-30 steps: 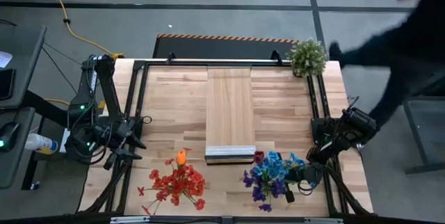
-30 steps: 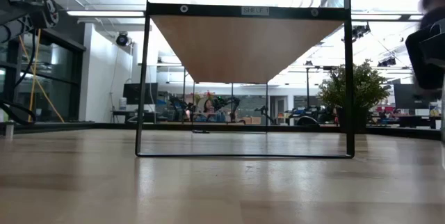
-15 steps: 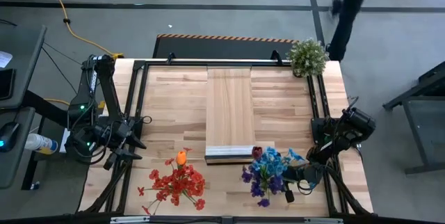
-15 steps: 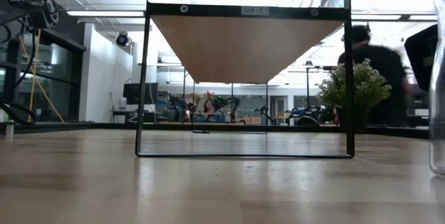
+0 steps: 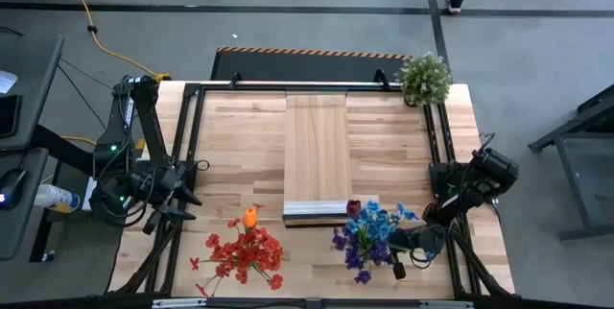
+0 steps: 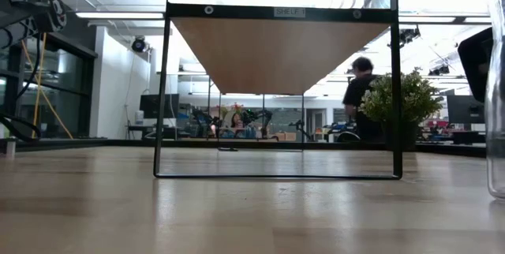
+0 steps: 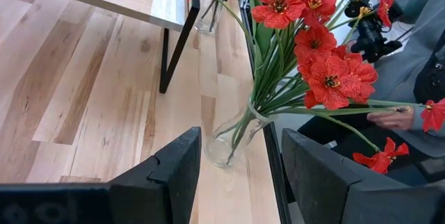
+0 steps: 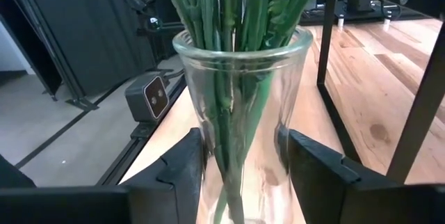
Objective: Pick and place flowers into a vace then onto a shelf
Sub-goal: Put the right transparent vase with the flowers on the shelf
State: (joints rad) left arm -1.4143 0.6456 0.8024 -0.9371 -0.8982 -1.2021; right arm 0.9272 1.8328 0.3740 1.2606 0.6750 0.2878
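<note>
Blue and purple flowers (image 5: pixel 369 235) stand in a clear glass vase (image 8: pixel 240 113) at the near right of the table. My right gripper (image 8: pixel 240 172) is shut on this vase, whose edge shows in the low view (image 6: pixel 497 88). Red and orange flowers (image 5: pixel 245 249) stand in a second glass vase (image 7: pixel 233 140) at the near left. My left gripper (image 7: pixel 240 175) hangs open at the table's left side (image 5: pixel 177 199), short of that vase and touching nothing. The shelf (image 5: pixel 317 151) spans the middle of the table. My right gripper pinches the vase's narrow waist (image 8: pixel 208 161) below the flared rim, one finger (image 8: pixel 182 175) on each side. The fingers come level from the table's right side. The vase stands upright with the green stems inside it; in the low view its base is on the table.
A bushy potted plant (image 5: pixel 424 77) stands at the far right corner. The shelf's black frame legs (image 6: pixel 162 88) rise from the tabletop. A person (image 6: pixel 359 96) walks in the room beyond the table. Bare wood lies to either side of the shelf.
The vase with the blue flowers has slid a little toward the table's left, and its edge has come into the low view. It stays upright. The person at the far right has walked away from the table.
</note>
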